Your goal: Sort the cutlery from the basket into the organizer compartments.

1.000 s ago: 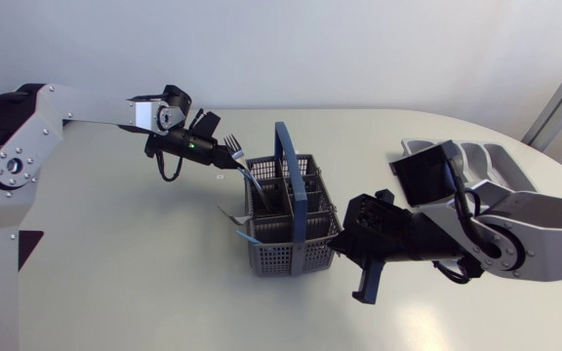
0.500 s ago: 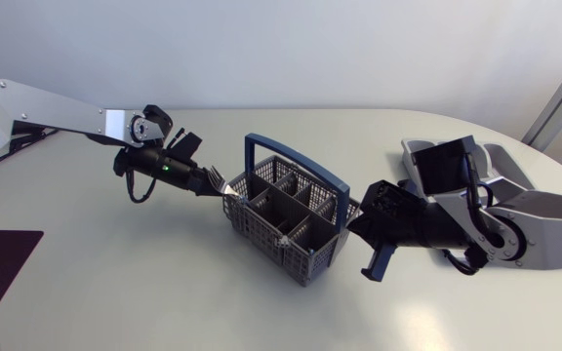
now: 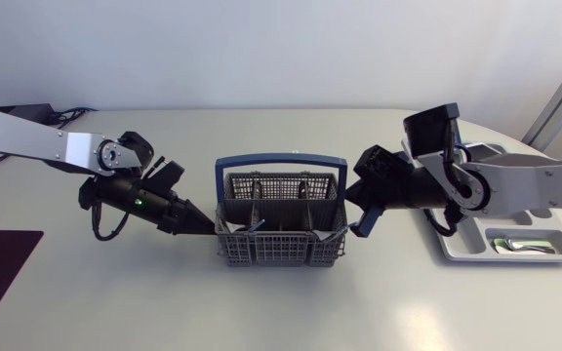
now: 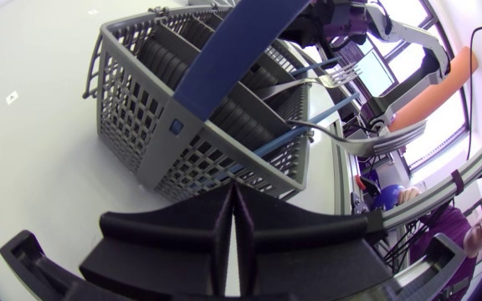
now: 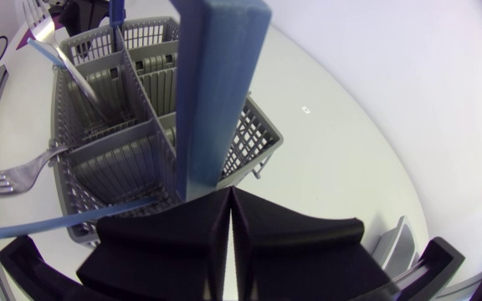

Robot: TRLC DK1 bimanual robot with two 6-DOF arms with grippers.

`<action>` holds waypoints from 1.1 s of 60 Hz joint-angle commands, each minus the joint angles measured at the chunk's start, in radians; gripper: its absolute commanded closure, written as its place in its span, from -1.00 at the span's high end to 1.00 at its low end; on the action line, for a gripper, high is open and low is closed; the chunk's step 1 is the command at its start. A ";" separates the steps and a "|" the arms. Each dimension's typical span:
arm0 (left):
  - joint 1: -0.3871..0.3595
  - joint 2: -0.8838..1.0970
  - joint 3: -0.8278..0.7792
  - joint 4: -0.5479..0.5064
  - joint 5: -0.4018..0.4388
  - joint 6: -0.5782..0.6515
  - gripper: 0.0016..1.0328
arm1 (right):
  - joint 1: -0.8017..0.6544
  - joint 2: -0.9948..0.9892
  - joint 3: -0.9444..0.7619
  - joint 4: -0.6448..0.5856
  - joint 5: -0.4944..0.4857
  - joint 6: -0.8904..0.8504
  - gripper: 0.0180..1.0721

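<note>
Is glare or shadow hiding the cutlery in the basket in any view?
Head view: even light, no glare, but the basket walls hide its contents. Left wrist view: a fork shows clearly against a bright background. Right wrist view: the basket's blue handle blocks the middle; two forks show beside it.

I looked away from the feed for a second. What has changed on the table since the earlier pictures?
The grey plastic cutlery basket was turned counter-clockwise, so its blue handle now runs across the head view. The left gripper swung nearer, to its left end; the right gripper moved back, to its right end. Both are shut. The blue-handled forks stayed inside.
</note>
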 commanded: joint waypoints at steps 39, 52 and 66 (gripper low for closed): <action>0.042 -0.109 -0.050 0.109 0.003 -0.080 -0.94 | -0.013 -0.180 -0.149 -0.047 -0.048 0.018 -0.89; 0.014 -0.125 -0.064 0.112 -0.013 -0.089 -0.94 | 0.079 -0.186 -0.183 -0.053 -0.042 0.049 -0.89; 0.013 -0.127 -0.046 0.125 -0.021 -0.106 -0.94 | 0.102 -0.207 -0.174 -0.068 -0.023 0.064 -0.89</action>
